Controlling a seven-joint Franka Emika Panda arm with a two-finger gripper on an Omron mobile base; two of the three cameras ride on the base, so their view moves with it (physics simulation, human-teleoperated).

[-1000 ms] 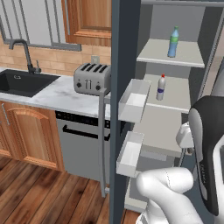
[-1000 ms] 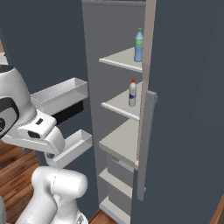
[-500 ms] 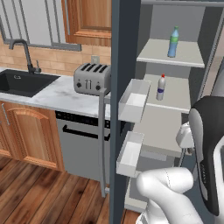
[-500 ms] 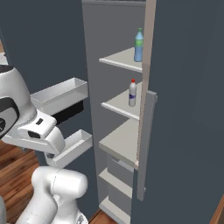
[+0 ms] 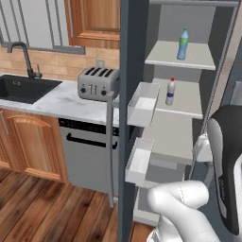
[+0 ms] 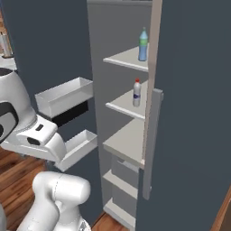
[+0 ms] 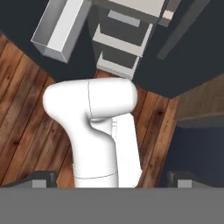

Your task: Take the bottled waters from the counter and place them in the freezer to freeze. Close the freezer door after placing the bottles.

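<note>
The freezer (image 5: 186,19) stands open, its pale shelves showing. The green-capped bottled water (image 5: 183,44) (image 6: 143,45) stands upright on the upper shelf. One shelf lower stands the red-capped one (image 5: 170,91) (image 6: 136,93). The freezer door (image 5: 133,71) (image 6: 45,45) is swung wide, with two white bins (image 5: 142,98) (image 6: 65,97) on its inner face and a long grey handle (image 5: 109,142). My gripper (image 7: 111,181) is open and holds nothing; it points down at the wooden floor in front of the freezer, well below the bottles.
The marble counter (image 5: 56,103) at left carries a steel toaster (image 5: 98,82), with the black sink (image 5: 21,88) beyond it and a dishwasher (image 5: 87,151) beneath. Right of the opening, a closed slate door with a handle (image 6: 151,144) stands close.
</note>
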